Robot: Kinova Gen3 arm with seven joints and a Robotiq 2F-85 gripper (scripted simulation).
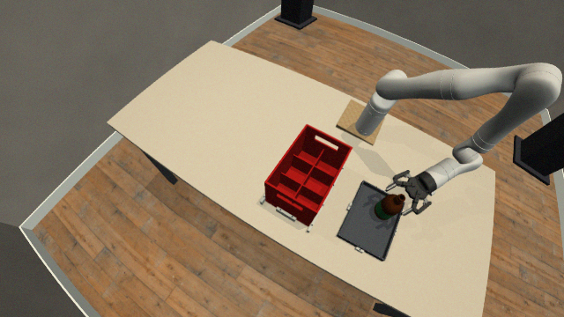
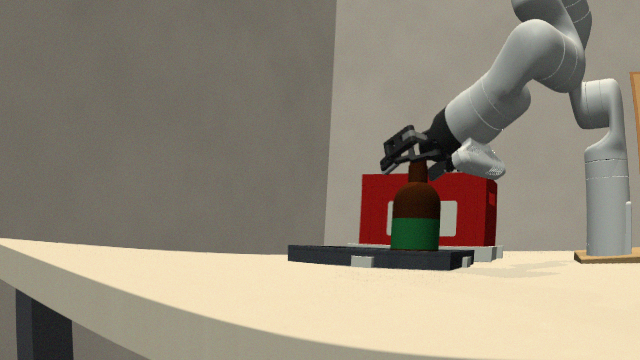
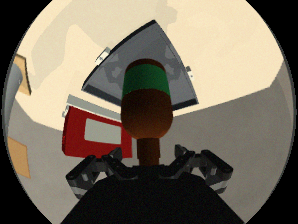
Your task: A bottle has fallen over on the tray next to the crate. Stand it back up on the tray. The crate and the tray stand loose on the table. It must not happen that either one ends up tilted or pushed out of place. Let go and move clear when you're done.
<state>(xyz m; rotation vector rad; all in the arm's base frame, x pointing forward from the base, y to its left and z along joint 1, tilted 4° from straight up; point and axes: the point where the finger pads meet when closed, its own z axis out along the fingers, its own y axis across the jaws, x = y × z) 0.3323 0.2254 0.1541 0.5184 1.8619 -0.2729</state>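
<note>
A brown bottle (image 1: 389, 205) (image 2: 415, 210) (image 3: 148, 112) with a green label stands upright on the dark grey tray (image 1: 363, 233) (image 2: 325, 254) (image 3: 107, 79), near the tray's edge closest to the arm. My gripper (image 1: 403, 199) (image 2: 407, 156) (image 3: 148, 152) is open, with its fingers spread on either side of the bottle's neck and top. The fingers do not press on the neck. The red crate (image 1: 308, 173) (image 2: 472, 200) (image 3: 89, 132) stands beside the tray.
The crate has several empty compartments. The arm's base stands on a wooden plate (image 1: 352, 119) (image 2: 607, 256) at the far side of the table (image 1: 211, 110). Black stands (image 1: 297, 11) are on the floor beyond the table.
</note>
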